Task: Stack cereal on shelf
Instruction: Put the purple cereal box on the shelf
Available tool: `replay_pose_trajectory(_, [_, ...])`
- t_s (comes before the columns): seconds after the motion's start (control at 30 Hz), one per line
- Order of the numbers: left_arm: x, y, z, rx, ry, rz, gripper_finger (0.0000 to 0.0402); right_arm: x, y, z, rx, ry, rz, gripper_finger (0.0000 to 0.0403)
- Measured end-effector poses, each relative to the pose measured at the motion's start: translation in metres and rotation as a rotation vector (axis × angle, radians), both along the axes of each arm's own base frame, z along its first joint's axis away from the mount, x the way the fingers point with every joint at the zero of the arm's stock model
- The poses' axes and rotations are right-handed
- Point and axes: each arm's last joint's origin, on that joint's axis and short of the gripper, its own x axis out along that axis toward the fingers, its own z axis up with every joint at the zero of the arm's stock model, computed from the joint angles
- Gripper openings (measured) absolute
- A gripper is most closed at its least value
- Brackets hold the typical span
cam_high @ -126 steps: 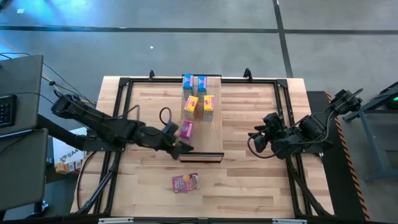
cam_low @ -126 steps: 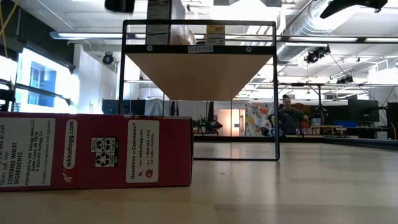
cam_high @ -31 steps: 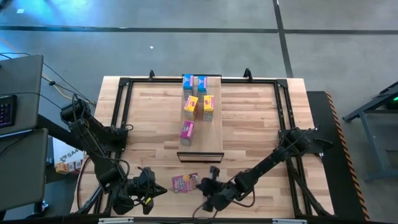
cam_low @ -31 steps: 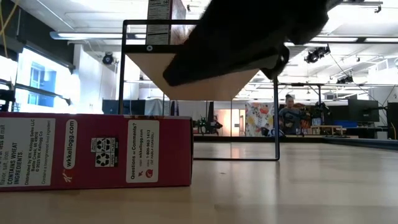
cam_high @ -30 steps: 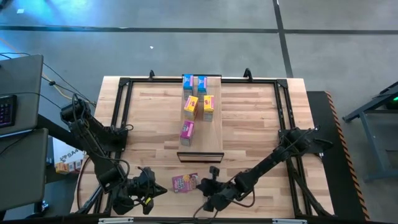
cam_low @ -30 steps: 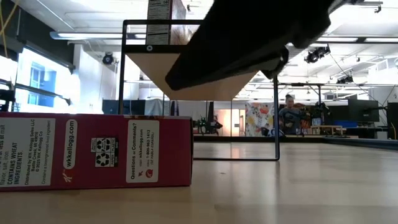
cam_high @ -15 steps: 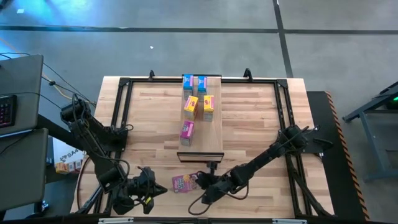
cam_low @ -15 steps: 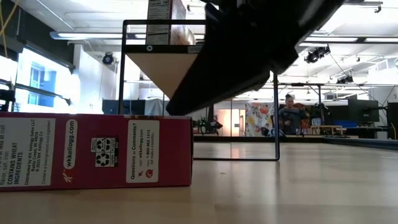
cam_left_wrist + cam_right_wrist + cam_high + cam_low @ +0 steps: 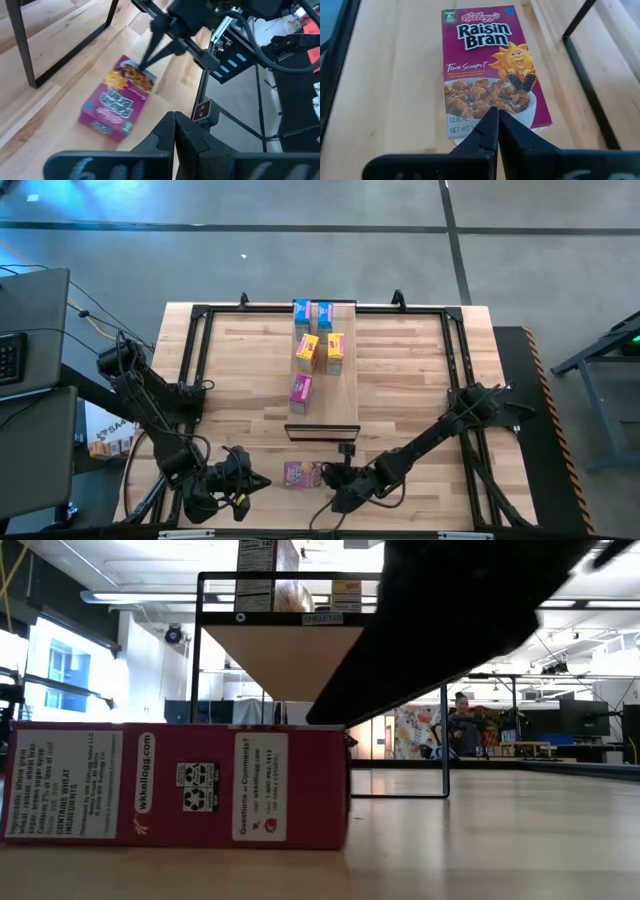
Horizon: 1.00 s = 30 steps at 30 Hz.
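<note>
The right claw is low over the front of the desk, its two fingers pressed together with nothing between them, the tips touching the near short edge of the magenta cereal box. That box lies flat, printed face up, just beyond the tips, on the bare desk in front of the shelf and apart from it. In the right wrist view the box stretches straight away from the closed fingers, and one dark leg of the shelf frame runs beside it.

The left claw waits at the front left corner of the desk, on the other side of the same box and clear of it; its fingers are also pressed together and hold nothing. From its wrist camera the box lies ahead, with the right claw pointing down onto the box's far end.

Further off from both claws, five more cereal boxes stand on the shelf: a second magenta box nearest, then two yellow boxes side by side, then two blue boxes at the far end.

In the low view the magenta box rests on its side on the desk, with the right arm a dark mass above it and the shelf raised on its black frame behind
</note>
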Motion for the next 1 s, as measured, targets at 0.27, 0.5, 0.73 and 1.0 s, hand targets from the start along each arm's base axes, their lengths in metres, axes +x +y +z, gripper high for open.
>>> replay_pose_trajectory(0.27, [0.006,-0.006,-0.03,-0.014,0.08,0.088,0.0,-0.013,0.017,-0.001,0.0,0.007,0.024,0.0])
replay_pose_trajectory(0.5, [0.023,-0.029,-0.087,-0.132,0.177,0.117,0.0,-0.016,0.02,-0.001,0.012,0.0,0.01,0.0])
replay_pose_trajectory(0.73, [0.04,-0.027,-0.127,-0.091,0.22,0.153,0.0,-0.015,0.02,-0.001,0.021,-0.006,0.012,0.0])
replay_pose_trajectory(1.0, [0.054,-0.015,-0.133,0.079,0.208,0.119,0.0,-0.014,0.022,0.0,0.054,-0.006,0.031,0.0])
